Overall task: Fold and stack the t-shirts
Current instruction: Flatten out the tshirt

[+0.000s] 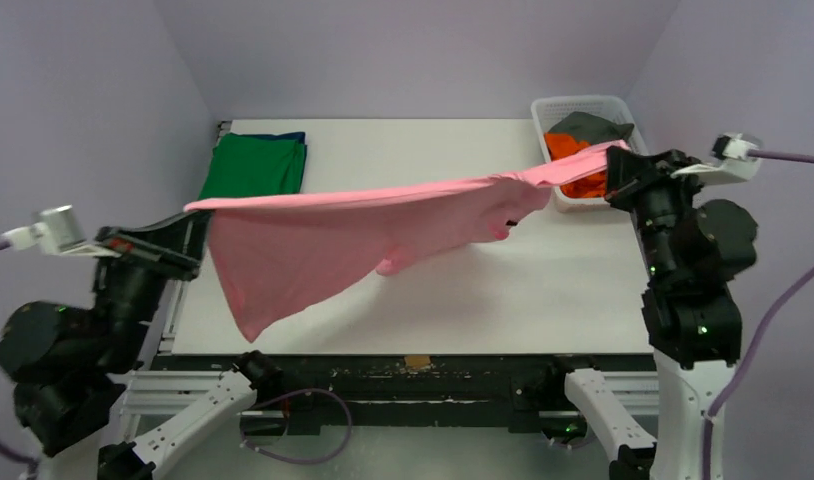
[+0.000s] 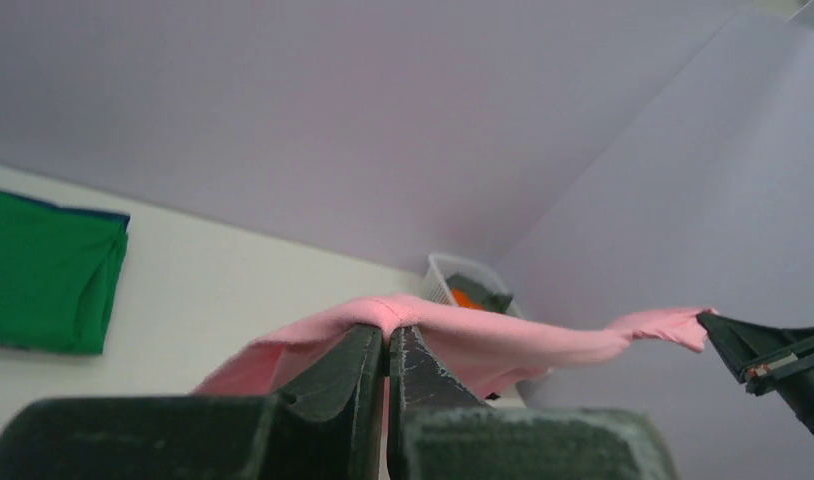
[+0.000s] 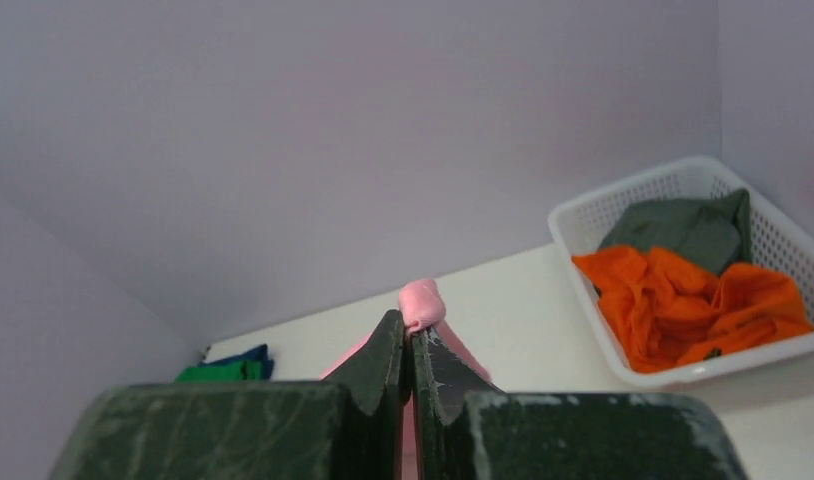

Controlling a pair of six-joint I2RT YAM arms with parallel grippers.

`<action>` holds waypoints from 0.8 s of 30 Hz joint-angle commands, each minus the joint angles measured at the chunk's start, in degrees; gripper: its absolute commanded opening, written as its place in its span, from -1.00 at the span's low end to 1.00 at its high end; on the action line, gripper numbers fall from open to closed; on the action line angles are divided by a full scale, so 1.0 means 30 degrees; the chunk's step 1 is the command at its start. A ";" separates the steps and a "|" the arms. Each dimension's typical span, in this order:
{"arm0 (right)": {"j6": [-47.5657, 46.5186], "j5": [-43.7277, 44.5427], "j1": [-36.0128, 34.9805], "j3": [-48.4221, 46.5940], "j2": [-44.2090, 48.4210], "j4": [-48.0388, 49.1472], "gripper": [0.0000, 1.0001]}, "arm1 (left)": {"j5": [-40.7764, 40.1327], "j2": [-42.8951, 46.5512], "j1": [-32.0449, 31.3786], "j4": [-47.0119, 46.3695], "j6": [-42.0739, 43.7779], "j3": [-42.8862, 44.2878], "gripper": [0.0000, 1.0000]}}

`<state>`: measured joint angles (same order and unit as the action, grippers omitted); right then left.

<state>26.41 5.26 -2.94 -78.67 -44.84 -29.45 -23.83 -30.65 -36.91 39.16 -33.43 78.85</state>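
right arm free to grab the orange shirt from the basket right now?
Probably not: right gripper is shut on the pink shirt, stretched to the left gripper. The orange shirt sits exposed close by.

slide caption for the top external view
Left gripper and right gripper stretch a pink t-shirt over the table, between a folded green t-shirt and a white basket.

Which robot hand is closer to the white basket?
Right. The right gripper grips the pink shirt just beside the basket. The left gripper holds the shirt's other end far across the table, by the green shirt.
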 commanded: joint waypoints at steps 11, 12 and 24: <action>-0.1922 -0.1674 0.0027 -1.3706 -0.1947 -0.3703 -1.00 | 0.2934 -0.1206 -0.0062 0.4180 0.3203 1.0776 -1.00; -0.2015 -0.1665 0.0015 -1.4161 -0.2121 -0.3782 -1.00 | 0.2920 -0.1182 -0.0062 0.4201 0.3207 1.0829 -1.00; -0.2839 0.0296 0.0016 -0.9128 -0.3862 -0.0777 -1.00 | -0.2838 -0.2937 -0.0062 0.1945 0.3410 0.4981 -1.00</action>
<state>20.25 0.69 -2.98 -114.48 -50.96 -36.67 -20.56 -33.78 -36.91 49.01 -24.97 102.00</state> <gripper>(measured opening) 0.007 0.013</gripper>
